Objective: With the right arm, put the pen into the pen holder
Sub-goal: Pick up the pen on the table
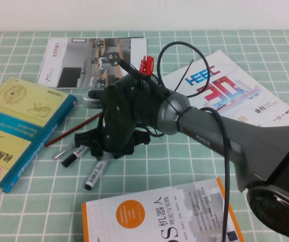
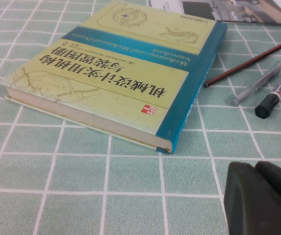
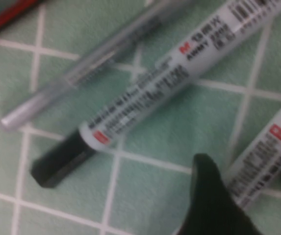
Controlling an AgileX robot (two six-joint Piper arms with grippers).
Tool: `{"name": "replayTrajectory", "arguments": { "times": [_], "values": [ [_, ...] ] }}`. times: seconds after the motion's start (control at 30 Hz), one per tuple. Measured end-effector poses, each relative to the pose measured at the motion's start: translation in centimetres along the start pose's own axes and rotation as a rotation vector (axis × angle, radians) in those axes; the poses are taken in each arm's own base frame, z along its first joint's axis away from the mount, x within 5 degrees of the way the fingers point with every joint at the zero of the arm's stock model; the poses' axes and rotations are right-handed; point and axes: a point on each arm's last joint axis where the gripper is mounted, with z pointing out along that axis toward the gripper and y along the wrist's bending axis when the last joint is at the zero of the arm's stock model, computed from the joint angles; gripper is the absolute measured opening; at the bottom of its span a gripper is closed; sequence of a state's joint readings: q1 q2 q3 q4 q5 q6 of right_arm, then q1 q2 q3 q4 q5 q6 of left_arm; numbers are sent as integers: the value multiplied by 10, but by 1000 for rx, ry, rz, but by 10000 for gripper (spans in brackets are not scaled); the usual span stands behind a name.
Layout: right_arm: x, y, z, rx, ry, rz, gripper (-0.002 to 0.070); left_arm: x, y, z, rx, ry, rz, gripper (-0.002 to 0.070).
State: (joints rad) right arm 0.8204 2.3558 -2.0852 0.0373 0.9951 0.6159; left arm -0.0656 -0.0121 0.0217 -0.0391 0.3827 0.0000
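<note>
Table (image 1: 23, 212), left side: thick book (image 1: 18, 131). Far side, centre-left: brochure (image 1: 91, 60); far right: magazine (image 1: 235, 93). Near edge, centre: second book (image 1: 159, 217).

Just right of the thick book, side by side from left to right: pencil (image 1: 68, 132), thin pen (image 1: 59, 155), marker (image 1: 73, 157), pen (image 1: 95, 175).

Right gripper (image 1: 91, 148): low over this group, fingers apart either side of the pen.

Left gripper (image 2: 263, 196): near side of the thick book, apart from it.

Right gripper (image 1: 95, 146) lowered over the markers, fingers apart; left gripper (image 2: 265, 198) low beside the book (image 2: 115, 73).
</note>
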Motion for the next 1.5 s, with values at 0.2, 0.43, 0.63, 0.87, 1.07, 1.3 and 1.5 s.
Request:
{"name": "replayTrajectory", "arguments": {
  "times": [0.2, 0.43, 0.63, 0.87, 1.07, 1.3, 1.5],
  "values": [
    [2, 0, -1, 9, 24, -4, 309, 0, 0, 0, 0, 0, 0, -3],
    [3, 0, -1, 8, 40, 0, 108, 0, 0, 0, 0, 0, 0, -3],
    [3, 2, -1, -20, 33, 6, 107, 0, 0, 0, 0, 0, 0, -3],
    [-1, 8, -9, -53, 27, -13, 107, 0, 0, 0, 0, 0, 0, -4],
    [-4, 8, -21, -17, 37, -55, 107, 0, 0, 0, 0, 0, 0, -3],
    [-5, 9, -39, -15, 40, -92, 107, 0, 0, 0, 0, 0, 0, -3],
    [-6, 12, -60, -33, 26, -157, 107, 0, 0, 0, 0, 0, 0, -3]
  ]
}}
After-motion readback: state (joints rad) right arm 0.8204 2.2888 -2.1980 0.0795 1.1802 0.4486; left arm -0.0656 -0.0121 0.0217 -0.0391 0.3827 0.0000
